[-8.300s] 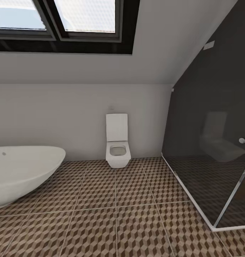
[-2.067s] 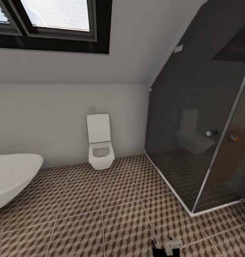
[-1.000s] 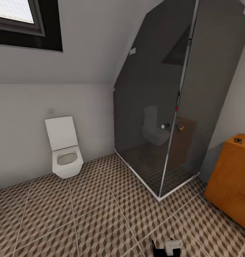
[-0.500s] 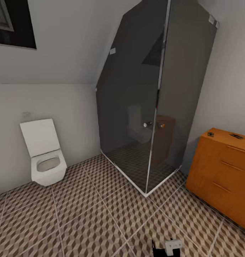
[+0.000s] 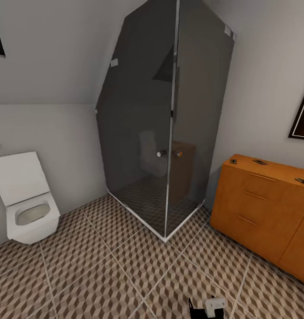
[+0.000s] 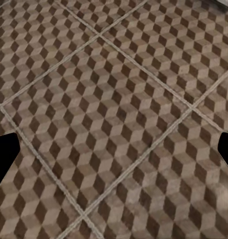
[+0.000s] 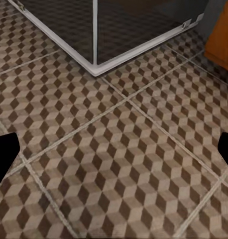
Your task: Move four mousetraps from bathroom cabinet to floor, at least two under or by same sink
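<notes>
Ahead of you on the right stands the wide orange-brown wooden cabinet (image 5: 267, 212) with slim bar handles and a flat top, where several small dark-wired mousetraps (image 5: 259, 162) lie — too small to make out in detail. Left of it rises a smoked-glass shower enclosure (image 5: 165, 128) with a white base rim, and a white, square-edged wall-hung toilet (image 5: 25, 201) sits at the far left. The bathroom floor (image 5: 103, 274) is matte tile printed with brown, tan and white cubes, split by pale grout. On each wrist view, the left fingers (image 6: 5, 154) and right fingers (image 7: 4, 154) sit wide apart, empty over the tiles.
</notes>
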### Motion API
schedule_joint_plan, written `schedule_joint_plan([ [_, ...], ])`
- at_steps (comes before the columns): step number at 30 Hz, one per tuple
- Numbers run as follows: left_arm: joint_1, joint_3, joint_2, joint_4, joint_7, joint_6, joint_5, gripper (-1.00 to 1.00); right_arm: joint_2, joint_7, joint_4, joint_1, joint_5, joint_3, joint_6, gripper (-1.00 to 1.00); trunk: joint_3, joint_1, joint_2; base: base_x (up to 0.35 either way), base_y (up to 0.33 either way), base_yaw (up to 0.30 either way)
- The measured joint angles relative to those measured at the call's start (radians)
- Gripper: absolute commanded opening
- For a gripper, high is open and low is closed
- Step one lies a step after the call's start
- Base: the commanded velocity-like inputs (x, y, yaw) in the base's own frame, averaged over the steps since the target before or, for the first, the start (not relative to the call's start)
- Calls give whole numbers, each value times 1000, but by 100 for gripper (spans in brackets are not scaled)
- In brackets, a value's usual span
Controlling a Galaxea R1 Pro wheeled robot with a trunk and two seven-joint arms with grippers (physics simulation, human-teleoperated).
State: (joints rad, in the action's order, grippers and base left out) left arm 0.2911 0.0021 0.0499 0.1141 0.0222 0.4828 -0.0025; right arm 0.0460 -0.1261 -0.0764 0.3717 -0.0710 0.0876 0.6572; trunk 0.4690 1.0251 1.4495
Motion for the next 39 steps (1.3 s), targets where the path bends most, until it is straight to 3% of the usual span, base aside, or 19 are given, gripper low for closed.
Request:
schedule_joint_plan([
  [39, 0, 0, -1, 0, 0, 0, 0, 100, 0, 0, 0, 0, 0, 0, 1, 100, 0, 0, 0, 0, 0, -286],
])
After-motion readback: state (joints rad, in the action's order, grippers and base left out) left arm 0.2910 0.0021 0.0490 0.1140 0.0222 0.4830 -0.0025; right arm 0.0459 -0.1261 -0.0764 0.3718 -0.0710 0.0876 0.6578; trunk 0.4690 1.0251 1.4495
